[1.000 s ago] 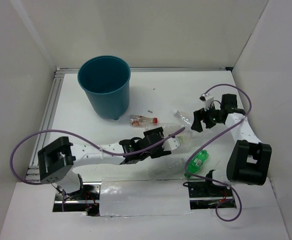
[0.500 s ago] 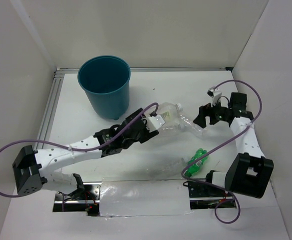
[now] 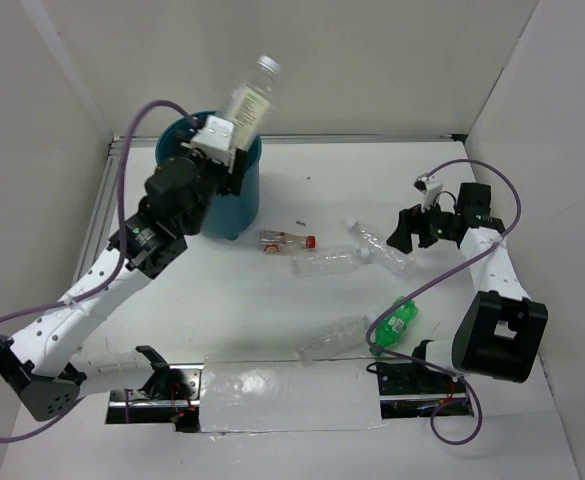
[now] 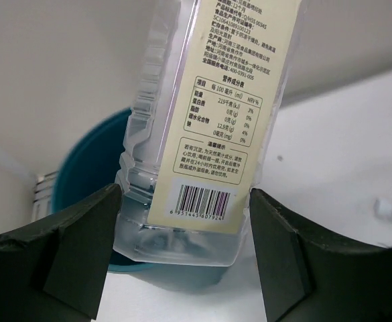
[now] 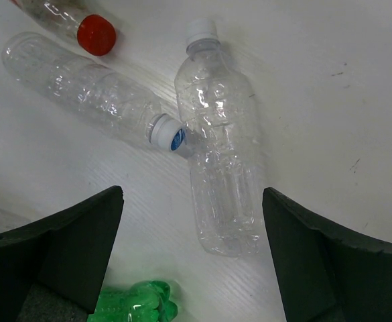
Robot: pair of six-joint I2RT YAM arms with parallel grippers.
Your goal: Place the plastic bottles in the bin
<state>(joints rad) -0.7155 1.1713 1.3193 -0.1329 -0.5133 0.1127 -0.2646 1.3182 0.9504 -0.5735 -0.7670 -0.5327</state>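
Your left gripper [image 3: 227,135] is pinching the wide, squarish clear plastic bottle with the cream label [image 3: 247,100] near its base, one finger on each side. The bottle is tilted, with its white cap pointing up and away from the arm. It hangs over the near rim of the round teal-blue plastic bin [image 3: 228,208]. In your left wrist view the bottle [image 4: 209,134] fills the frame between the fingers of the gripper [image 4: 184,201], with the bin [image 4: 82,168] open below and behind it.

The bin stands at the far left of the white table [image 3: 322,185]. Just to its right lies the small clear bottle with the red cap [image 3: 284,240], on its side. Next comes a ribbed clear bottle [image 3: 327,262], also on its side. Its cap seems to touch the shoulder of a second clear bottle with a white cap [image 3: 387,250], though the top view is too coarse to be sure (your right wrist view shows the cap of the first [image 5: 88,84] pressed against the second [image 5: 219,154]).

Your right gripper [image 3: 404,230] hovers above that pair with its fingers spread wide and nothing between them [image 5: 192,193]. Nearer the arm bases, the green plastic bottle [image 3: 397,325] lies beside the right arm's cable, and one more clear bottle [image 3: 334,338] lies just to its left.
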